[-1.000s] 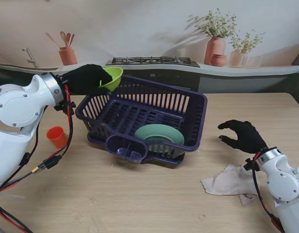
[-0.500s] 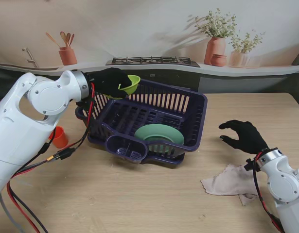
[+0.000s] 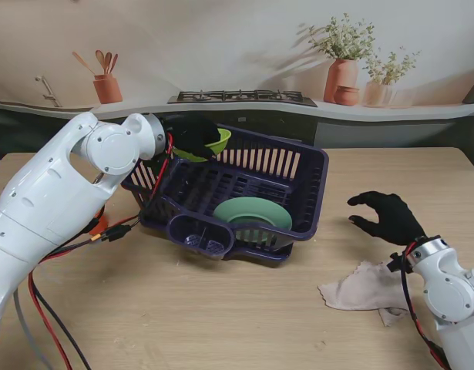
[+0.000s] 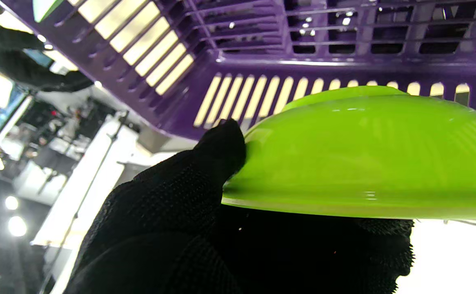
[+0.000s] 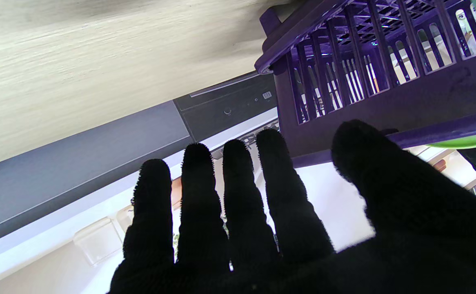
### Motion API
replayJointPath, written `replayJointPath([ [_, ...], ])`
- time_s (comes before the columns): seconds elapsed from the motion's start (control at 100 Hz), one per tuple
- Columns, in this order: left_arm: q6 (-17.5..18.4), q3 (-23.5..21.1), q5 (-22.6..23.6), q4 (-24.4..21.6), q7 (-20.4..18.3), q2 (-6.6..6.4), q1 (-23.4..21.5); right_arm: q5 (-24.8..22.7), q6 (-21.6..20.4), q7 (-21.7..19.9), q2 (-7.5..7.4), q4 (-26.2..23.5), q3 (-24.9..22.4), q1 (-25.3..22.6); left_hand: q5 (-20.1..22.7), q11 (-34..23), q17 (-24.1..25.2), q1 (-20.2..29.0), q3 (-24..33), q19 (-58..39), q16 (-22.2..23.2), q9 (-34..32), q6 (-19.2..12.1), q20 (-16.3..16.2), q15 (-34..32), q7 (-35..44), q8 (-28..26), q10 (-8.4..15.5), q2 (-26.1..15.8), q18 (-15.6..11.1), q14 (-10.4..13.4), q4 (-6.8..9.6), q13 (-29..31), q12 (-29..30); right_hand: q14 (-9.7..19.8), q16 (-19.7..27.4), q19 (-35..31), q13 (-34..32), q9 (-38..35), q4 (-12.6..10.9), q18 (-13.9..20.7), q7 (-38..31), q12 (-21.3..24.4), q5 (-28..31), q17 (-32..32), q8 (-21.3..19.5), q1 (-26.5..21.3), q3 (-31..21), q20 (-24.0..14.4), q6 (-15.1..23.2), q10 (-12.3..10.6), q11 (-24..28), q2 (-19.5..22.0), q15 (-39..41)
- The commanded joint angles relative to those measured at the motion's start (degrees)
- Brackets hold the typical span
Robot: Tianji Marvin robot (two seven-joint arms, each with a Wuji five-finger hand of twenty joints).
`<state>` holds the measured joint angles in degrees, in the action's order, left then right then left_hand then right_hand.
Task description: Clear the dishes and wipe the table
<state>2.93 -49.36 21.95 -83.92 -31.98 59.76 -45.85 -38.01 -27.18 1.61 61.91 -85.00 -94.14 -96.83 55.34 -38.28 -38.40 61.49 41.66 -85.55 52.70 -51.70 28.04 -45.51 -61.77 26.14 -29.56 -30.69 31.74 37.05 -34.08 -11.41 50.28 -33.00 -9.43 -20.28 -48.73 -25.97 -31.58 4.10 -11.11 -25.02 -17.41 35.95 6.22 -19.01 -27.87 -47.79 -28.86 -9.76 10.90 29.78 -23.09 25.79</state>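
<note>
One green bowl is pinched in the left hand over the purple rack's far-left corner, so it probably just needs lowering in, while the right hand hangs spread above the cloth.

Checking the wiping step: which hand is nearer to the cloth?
Right. The right hand hovers open just beyond the cloth, not touching it; the left hand holds the green bowl over the rack's far-left corner.

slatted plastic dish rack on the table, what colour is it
Dark purple; clearest in the stand view.
</note>
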Motion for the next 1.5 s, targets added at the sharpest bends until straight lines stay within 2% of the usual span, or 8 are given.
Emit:
replayJointPath([
  [0.0, -0.5, 0.8, -0.5, 0.8, -0.3, 0.93, 1.0, -0.3, -0.4, -0.5, 0.1, 0.1, -0.3, -0.2, 2.0, -0.5, -3.0, 7.4, 6.5, -5.1, -0.1, -1.2, -10.8, 0.5, 0.0, 1.1, -0.6, 0.2, -4.4, -1.3, -2.4, 1.41, 1.0, -1.2, 1.5, 0.5, 0.4, 1.7, 1.1, -1.1, 2.1, 0.5, -0.5, 0.2, -1.1, 0.1, 1.5, 1.2, -0.7, -0.4, -0.7, 0.2, 0.4, -0.8],
  [0.62, -2.0, 12.4, -5.0, 10.2, 3.0, 4.27, 7.6, -0.3, -0.4, -0.2, 0.14, 0.3, -0.3, -0.2, 2.2, -0.5, -2.6, 7.3, 6.7, -4.5, -0.6, -1.3, -10.7, 0.6, 0.4, 1.1, -0.5, 0.2, -4.1, -1.1, -2.4, 1.42, 0.9, -1.2, 1.5, 0.5, 0.5, 1.7, 1.1, -1.1, 2.1, 0.5, -0.5, 0.1, -1.1, 0.1, 1.6, 1.2, -0.7, -0.4, -0.7, 0.2, 0.3, -0.8],
  [1.08, -4.0, 16.4, -7.8, 13.7, 6.0, 6.65, 8.0, -0.7, -0.3, 0.1, 0.14, 0.4, -0.4, -0.3, 2.5, 0.0, -2.3, 7.1, 7.4, -3.4, -1.4, -1.6, -10.4, 0.9, 1.4, 0.9, 0.4, 0.1, -3.7, -0.5, -2.7, 1.37, 1.0, -1.0, 1.6, 0.5, 0.6, 1.8, 1.1, -1.1, 2.3, 0.5, -0.5, 0.2, -1.2, 0.1, 1.5, 1.2, -0.7, -0.4, -0.7, 0.2, 0.4, -0.8],
  [1.49, -2.3, 18.7, -10.8, 18.1, 8.1, 8.83, 8.6, -0.6, -0.1, 0.2, 0.17, 0.4, -0.4, -0.4, 2.6, 0.2, -2.0, 7.0, 7.2, -2.7, -1.8, -1.8, -11.0, 1.0, 1.7, 1.3, 0.4, 0.5, -3.8, -0.3, -2.4, 1.37, 0.9, -1.1, 1.5, 0.5, 0.8, 1.9, 1.1, -1.1, 2.1, 0.5, -0.5, 0.2, -1.4, 0.1, 1.6, 1.4, -0.8, -0.4, -0.7, 0.2, 0.7, -0.8],
])
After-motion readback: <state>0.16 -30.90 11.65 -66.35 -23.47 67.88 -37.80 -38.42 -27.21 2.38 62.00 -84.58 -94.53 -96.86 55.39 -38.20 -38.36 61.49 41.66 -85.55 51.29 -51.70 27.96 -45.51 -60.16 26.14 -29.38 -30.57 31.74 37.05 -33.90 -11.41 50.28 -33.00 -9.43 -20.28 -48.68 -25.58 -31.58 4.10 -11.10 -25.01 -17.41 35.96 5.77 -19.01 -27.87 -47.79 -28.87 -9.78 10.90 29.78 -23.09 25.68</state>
